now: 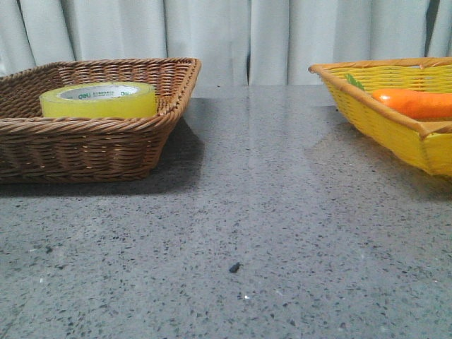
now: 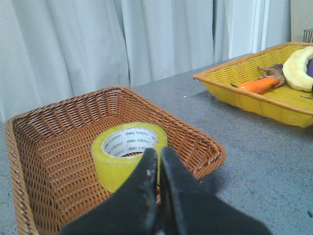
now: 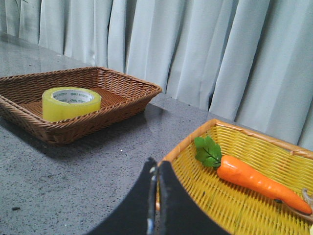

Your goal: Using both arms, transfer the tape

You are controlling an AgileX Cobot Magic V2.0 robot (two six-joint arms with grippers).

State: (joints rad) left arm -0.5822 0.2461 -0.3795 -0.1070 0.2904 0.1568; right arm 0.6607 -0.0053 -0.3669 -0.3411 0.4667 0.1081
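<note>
- My left claw (image 2: 157, 159) is clenched: the two black tapered fingers meet at their tips with only a thin seam between them, and they hold nothing.
- My right claw (image 3: 156, 169) is clenched the same way, fingers pressed together, empty.
- Neither claw shows in the front view; I see each only from its own wrist camera.
- The tape (image 1: 99, 99) lies flat in the brown wicker basket (image 1: 106, 131) on my left side of the table, its white core printed "deli" facing up.
- From my left wrist the tape (image 2: 129, 154) sits just beyond my closed fingertips, near the middle of the brown basket's (image 2: 44, 147) floor; my fingers overlap it in the picture, but I cannot tell whether they touch it.
- From my right wrist the tape (image 3: 71, 103) is well apart from me, across the grey speckled table (image 1: 268, 212).
- The yellow wicker basket (image 1: 395, 131) stands on my right side, well apart from the brown one.
- An orange carrot (image 3: 259, 181) with a green leafy top lies inside the yellow basket (image 3: 230, 205), and my right claw hangs near that basket's near corner.
- My left wrist view also shows a pale yellow curved thing (image 2: 299, 68) in that basket, beside the carrot (image 2: 258, 85).
- Pale pleated curtains (image 1: 233, 39) hang behind the table.
</note>
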